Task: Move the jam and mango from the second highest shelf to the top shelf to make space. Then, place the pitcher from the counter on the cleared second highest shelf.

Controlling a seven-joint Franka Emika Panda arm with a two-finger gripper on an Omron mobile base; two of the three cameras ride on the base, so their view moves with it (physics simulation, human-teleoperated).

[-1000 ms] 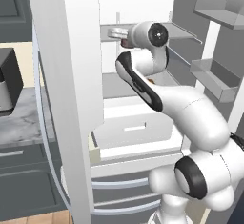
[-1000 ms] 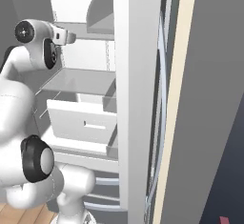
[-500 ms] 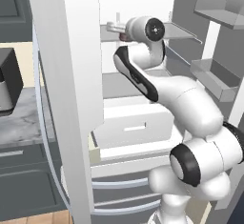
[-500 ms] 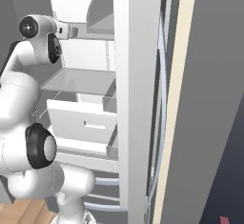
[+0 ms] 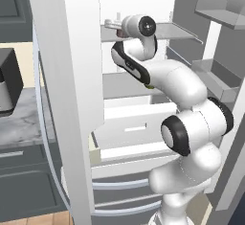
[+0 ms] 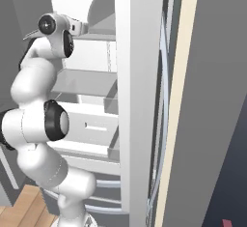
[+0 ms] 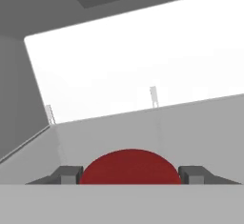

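Carrying a dark-red rounded thing (image 7: pixel 129 167), probably the mango or the jam, between the jaws (image 7: pixel 129 173) at 6 o'clock of the hand view, finger tips (image 7: pixel 68 174) snug on both sides, over the top shelf (image 7: pixel 190 127). Best lowered flat onto the slab, well back from the edge, then released gently.

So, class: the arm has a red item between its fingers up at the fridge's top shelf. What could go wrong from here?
1. The red object fills the gap between the fingers; whether it rests on the top shelf is hidden, so releasing may drop it.
2. The end effector works beside the fridge wall; pulling out could clip the shelf edge.
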